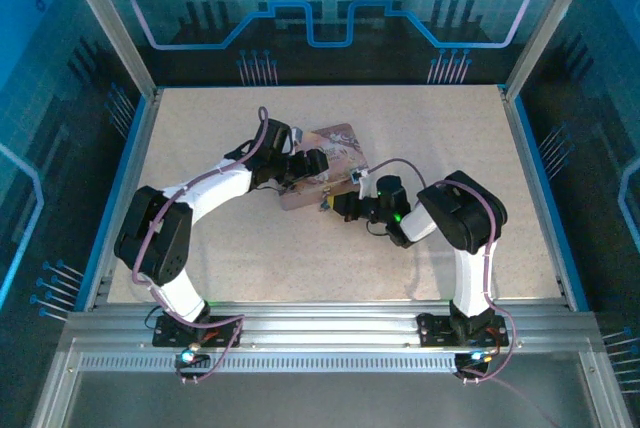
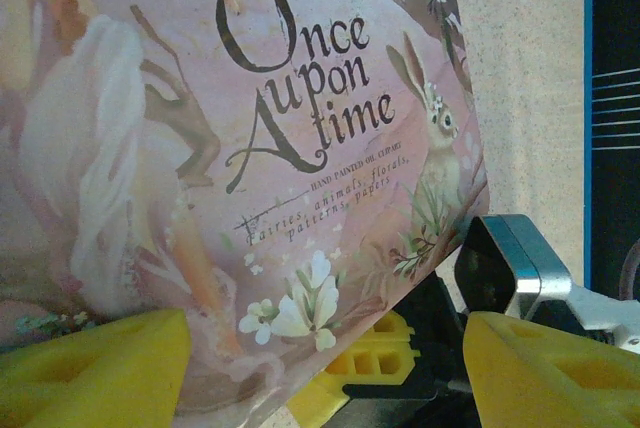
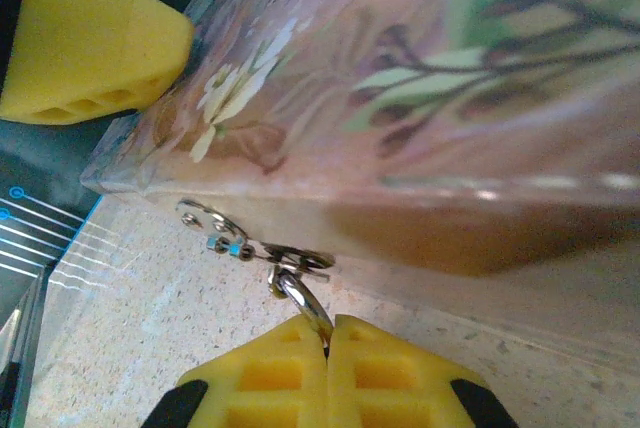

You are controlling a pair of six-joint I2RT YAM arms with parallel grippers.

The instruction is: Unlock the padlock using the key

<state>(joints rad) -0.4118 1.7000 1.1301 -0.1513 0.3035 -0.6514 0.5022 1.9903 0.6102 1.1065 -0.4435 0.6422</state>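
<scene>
The right gripper [image 3: 327,333] pinches the key [image 3: 300,296] beside the padlock [image 3: 213,226]. The left gripper [image 2: 325,333] is part open above the pink tin [image 2: 200,148], holding nothing.

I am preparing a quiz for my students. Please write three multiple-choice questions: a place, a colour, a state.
1. Where does the pink tin lie on the table?
A. at the far right corner
B. near the middle, where both arms meet
C. against the arm bases
2. What colour are the fingers of the right gripper?
A. yellow
B. red
C. white
3. How is the right gripper?
A. wide open
B. holding the tin
C. shut on a thin metal piece
Answers: B, both arms reach it mid-table; A, the pads look yellow; C, the fingers meet around the piece.
</scene>
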